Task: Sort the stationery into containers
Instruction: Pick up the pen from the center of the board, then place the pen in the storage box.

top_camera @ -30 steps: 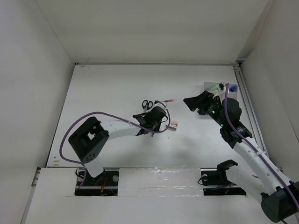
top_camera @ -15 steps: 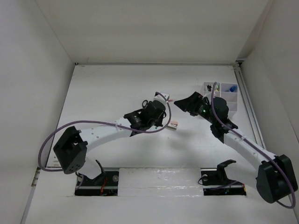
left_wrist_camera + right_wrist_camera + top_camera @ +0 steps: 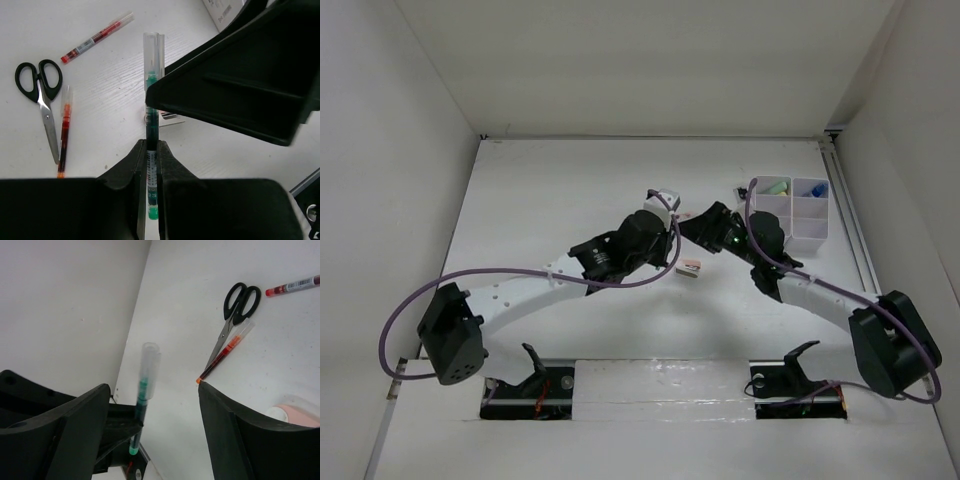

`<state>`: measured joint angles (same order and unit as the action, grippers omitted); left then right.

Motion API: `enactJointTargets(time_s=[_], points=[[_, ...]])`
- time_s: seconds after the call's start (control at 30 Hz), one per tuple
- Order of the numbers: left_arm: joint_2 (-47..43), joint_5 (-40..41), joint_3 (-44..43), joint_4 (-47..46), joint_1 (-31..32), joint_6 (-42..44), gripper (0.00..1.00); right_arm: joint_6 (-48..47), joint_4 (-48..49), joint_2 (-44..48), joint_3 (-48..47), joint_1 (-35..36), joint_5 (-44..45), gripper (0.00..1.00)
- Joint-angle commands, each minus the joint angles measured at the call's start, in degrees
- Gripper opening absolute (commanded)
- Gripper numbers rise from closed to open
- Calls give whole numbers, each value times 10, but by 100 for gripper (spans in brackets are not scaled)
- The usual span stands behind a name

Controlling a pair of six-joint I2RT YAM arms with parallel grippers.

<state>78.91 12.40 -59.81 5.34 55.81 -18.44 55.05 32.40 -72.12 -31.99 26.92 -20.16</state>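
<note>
The left end effector (image 3: 151, 146) is clamped on a green pen (image 3: 152, 70), gripping its lower barrel so the clear-capped end points away from the wrist. The right end effector (image 3: 154, 392) stands wide. In its own view the pen shows between its two fingers, closer to one of them, and I cannot tell whether they touch it. Both hang over the middle of the table (image 3: 550, 200), left of the box (image 3: 805, 240). On the table lie scissors (image 3: 42, 97), an orange pen (image 3: 64, 131) just beside their blades, a red pen (image 3: 97, 37) near the handles, and a stapler (image 3: 690, 267).
</note>
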Motion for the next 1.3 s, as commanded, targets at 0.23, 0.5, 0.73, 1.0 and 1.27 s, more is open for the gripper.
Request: enactJointTargets(time_s=[0.23,0.5,0.73,1.0,1.27], points=[[-51,-16,-2,-31,3,12,0,38,125,-55,-20,31,-15,50],[-35,-4,4,-36,3,12,0,50,144,-55,-26,41,-26,8],[-30,38,4,-21,3,1,58,23,100,-28,-38,25,-7,0],[-56,146,3,57,3,-69,100,-179,-39,19,-114,-128,82,0],[-76,155,29,86,-20,-121,100,-266,-59,11,-147,-228,216,0]])
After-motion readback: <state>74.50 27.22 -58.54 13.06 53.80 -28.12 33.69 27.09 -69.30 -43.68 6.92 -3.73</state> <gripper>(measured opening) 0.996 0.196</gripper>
